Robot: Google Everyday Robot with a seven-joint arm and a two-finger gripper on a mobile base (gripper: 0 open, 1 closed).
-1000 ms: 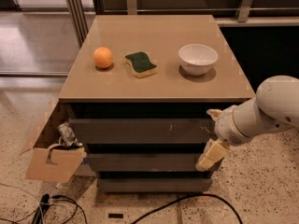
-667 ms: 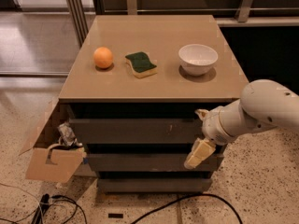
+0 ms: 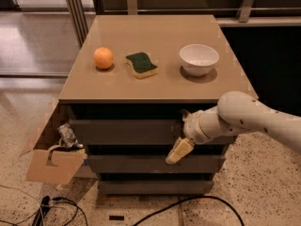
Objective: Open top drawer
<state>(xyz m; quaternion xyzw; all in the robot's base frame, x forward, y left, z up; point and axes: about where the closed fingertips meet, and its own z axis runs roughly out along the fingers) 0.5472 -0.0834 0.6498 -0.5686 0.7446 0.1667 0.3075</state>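
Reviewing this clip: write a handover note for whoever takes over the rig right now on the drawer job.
Gripper: in front of the cabinet, at the lower edge of the top drawer, right of its middle. Whether it touches the drawer is unclear.
Top drawer: looks closed, with no interior showing.
Done: the gripper is at the drawer front.
Left: get a hold on the drawer and pull it out.

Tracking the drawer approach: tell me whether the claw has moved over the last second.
Yes. The claw, by the top drawer's lower edge, has shifted left: it was below the white bowl's right side, now below its left edge.
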